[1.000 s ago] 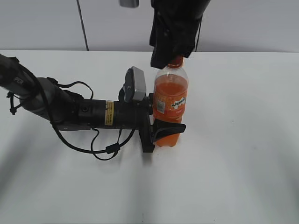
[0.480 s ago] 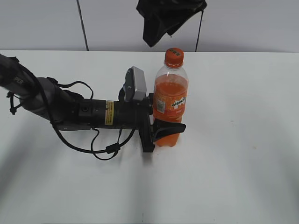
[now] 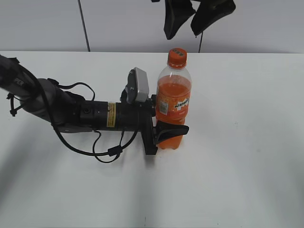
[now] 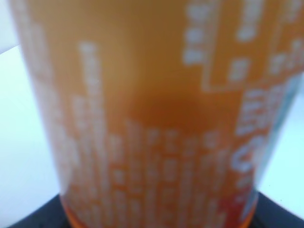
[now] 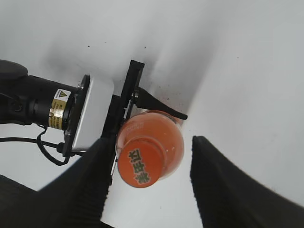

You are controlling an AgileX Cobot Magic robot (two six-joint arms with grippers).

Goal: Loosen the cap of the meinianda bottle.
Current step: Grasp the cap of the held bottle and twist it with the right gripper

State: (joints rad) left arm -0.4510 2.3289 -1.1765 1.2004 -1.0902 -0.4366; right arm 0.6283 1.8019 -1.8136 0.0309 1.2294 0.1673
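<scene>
The meinianda bottle (image 3: 173,102) stands upright on the white table, full of orange drink. Its orange cap (image 3: 176,56) sits on the neck with nothing touching it. My left gripper (image 3: 169,129) lies along the table from the left and is shut on the bottle's lower part. In the left wrist view the blurred orange label (image 4: 156,118) fills the frame. My right gripper (image 3: 192,21) hangs open above the cap, a little to its right. From above, the cap (image 5: 144,170) shows between the two black fingers (image 5: 80,190) without contact.
The left arm (image 3: 71,111) and its looping cables (image 3: 107,152) stretch across the left half of the table (image 3: 247,156). A grey wrist camera box (image 3: 138,85) sits just left of the bottle. A pale wall (image 3: 42,23) stands behind the table's far edge.
My right gripper, which covered the cap a second ago, has risen off it and turned, leaving the cap bare. The bottle and left gripper have not moved.
</scene>
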